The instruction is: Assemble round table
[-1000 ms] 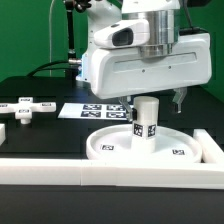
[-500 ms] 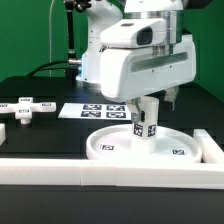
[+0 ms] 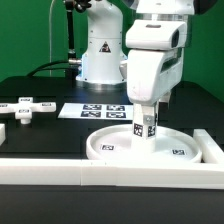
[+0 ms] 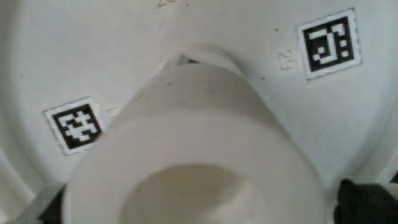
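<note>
The wide rimmed disc (image 3: 115, 147) lies flat near the front rail, tags showing on it (image 4: 75, 125). The short thick post (image 3: 147, 125) stands upright on the disc's middle; the wrist view shows its top (image 4: 187, 150) from above. My gripper (image 3: 148, 108) hangs straight over the post, open, with a dark fingertip (image 4: 377, 200) on either side of the post's top and a gap between. The cross-shaped piece (image 3: 25, 106) lies on the black table at the exterior view's left.
The marker board (image 3: 100, 110) lies behind the disc. A long white rail (image 3: 100, 172) runs along the front and another (image 3: 210, 148) at the exterior view's right. A small white part (image 3: 3, 130) sits at the left edge. The arm's base (image 3: 100, 50) stands behind.
The hand has turned about its vertical axis above the post, from broadside to narrow side facing the camera. The post and disc have not moved, and the jaws have stayed open.
</note>
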`<state>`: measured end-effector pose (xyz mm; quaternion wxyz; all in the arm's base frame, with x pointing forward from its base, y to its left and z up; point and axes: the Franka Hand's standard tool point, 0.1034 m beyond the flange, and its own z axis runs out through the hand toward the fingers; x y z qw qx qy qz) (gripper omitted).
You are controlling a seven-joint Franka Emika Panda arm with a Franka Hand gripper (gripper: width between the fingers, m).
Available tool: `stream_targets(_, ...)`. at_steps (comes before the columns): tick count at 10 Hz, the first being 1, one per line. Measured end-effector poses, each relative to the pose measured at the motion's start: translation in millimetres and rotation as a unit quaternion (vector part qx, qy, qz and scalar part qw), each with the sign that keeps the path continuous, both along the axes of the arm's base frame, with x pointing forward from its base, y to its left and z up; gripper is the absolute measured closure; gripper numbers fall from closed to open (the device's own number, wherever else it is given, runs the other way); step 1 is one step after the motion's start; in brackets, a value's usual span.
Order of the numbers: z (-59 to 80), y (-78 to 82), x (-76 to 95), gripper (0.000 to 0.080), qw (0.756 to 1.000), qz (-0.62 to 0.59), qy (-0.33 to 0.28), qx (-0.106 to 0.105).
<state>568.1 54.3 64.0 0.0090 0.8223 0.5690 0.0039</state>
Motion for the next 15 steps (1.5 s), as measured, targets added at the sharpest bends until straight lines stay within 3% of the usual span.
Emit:
stream_targets(8,-0.6,-14.4,0.8,0.0150,0.978,0.210,0.004,-0.017)
stream_targets(9,-0.9,-14.5,0.8,0.0170,0.978,0.206,0.004,-0.017)
stream_targets(10,-0.9,-14.8,0.8,0.0309,0.978,0.206,0.004,-0.017)
stream_targets(11,-1.7,-15.2,-0.8,0.0309,0.978,0.206,0.007,-0.017)
stream_targets(12,-2.0,-15.4,-1.0,0.0392,0.979,0.205,0.007,-0.017)
stream_targets(15,-2.4,-16.8,-1.0,0.0392,0.990,0.140,0.019,-0.017)
